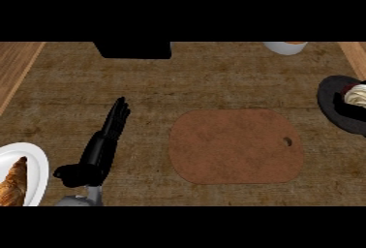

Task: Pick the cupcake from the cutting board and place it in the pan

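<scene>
A: Cupcake position?
B: The cupcake [355,95] sits in the pan [334,104] at the right edge, partly cut off by the frame. The board [236,146] lies bare at center, well apart from the pan.
A: Left hand pose?
B: The left hand [100,145] rests left of the board, fingers straight and pointing away, thumb out to the side, holding nothing. A plate [28,160] with a croissant [14,184] lies just beside it on the tabletop [214,77].
A: Right hand?
B: Out of view.
</scene>
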Controlling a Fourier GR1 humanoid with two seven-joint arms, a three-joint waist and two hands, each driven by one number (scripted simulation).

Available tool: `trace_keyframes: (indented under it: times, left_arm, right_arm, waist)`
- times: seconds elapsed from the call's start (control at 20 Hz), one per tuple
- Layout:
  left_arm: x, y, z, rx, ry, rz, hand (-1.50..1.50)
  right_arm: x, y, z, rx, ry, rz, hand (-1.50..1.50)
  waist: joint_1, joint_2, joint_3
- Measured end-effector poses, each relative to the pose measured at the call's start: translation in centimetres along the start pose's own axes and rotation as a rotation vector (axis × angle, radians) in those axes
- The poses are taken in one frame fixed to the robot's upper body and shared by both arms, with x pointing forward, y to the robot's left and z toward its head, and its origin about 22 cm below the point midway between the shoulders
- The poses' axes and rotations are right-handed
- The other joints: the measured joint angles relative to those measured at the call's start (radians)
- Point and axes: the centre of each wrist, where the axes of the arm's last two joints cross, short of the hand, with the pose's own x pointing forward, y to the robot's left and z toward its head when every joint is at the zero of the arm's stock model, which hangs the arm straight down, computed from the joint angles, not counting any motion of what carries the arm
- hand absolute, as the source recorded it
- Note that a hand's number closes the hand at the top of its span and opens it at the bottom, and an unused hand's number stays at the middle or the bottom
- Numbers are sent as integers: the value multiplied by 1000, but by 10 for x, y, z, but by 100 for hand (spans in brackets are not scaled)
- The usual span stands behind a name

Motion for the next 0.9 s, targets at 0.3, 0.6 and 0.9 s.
trace_keyframes:
  times: [0.3, 0.6, 0.9]
  left_arm:
    - [0, -7, -1, -18, -6, 3, 0]
    - [1, -8, -5, -40, -21, 10, 0]
    - [1, -13, -11, -65, -33, 5, 0]
  right_arm:
    - [-29, -8, -24, -97, 30, -35, 150]
    - [-48, -27, -41, -91, 70, -42, -150]
    - [-61, -23, -33, 238, 181, 16, -150]
  waist:
    - [17, 6, 2]
    - [37, 16, 3]
    - [63, 27, 4]
